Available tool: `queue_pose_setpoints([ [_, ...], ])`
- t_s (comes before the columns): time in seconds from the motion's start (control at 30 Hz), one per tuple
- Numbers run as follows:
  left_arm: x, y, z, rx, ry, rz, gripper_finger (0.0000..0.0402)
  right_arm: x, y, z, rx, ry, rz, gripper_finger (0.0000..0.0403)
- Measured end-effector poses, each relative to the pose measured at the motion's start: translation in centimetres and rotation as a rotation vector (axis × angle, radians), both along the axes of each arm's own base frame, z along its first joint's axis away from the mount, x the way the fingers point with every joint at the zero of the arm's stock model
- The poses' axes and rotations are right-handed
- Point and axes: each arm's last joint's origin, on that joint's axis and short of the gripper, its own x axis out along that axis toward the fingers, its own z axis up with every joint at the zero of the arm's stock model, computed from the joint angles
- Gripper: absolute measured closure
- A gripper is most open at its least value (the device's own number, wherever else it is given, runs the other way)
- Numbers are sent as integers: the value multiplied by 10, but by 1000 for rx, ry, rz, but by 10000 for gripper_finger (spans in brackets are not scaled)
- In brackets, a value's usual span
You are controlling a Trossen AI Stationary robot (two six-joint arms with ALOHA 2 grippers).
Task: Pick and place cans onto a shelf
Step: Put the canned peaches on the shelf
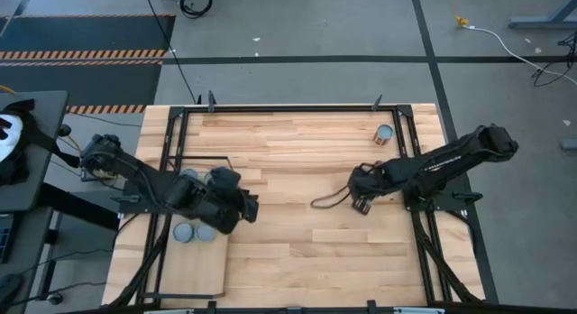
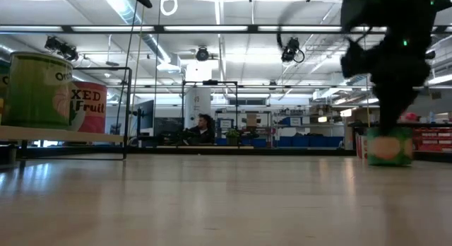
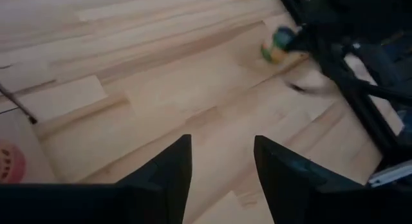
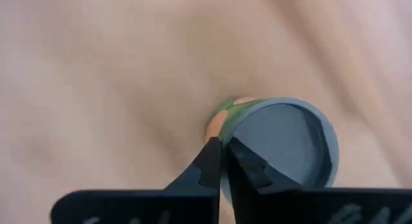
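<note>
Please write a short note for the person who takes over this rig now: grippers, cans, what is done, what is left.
Left gripper: open, empty, over the table beside the shelf.
Right gripper: shut at the rim of a green can on the table; grip unclear.
Done: at least two cans stand on the shelf.
Left: the green can and another can farther off.

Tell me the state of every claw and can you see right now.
Left claw: open, empty, above bare tabletop.
Right claw: shut, at the green can's rim.
Green can: upright on the table, under the right claw.
Far can: upright on the table, untouched.
Shelf cans: upright on the shelf.
</note>
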Motion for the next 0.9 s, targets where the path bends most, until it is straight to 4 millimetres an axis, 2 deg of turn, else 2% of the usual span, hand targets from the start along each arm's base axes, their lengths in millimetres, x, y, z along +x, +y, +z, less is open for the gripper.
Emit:
queue_pose_setpoints([
  [0.13, 5, 16, 3, -46, 37, -31, 228, 28, 33, 15, 67, -308, 420, 393],
  [0.23, 8, 26, 1, -75, 74, -43, 228, 45, 57, 23, 32, -490, 689, 393],
  [0.43, 14, 44, 2, -107, 67, 14, 228, 86, 82, 3, -57, -268, 910, 391],
  [0.63, 14, 40, 2, -105, 75, -22, 227, 131, 114, -3, -173, -141, 1110, 391],
  [0.77, 13, 37, 2, -116, 72, -25, 227, 148, 127, -2, -244, -127, 1159, 384],
  [0.9, 14, 37, 1, -144, 75, -18, 227, 150, 129, -4, -247, -115, 1177, 353],
])
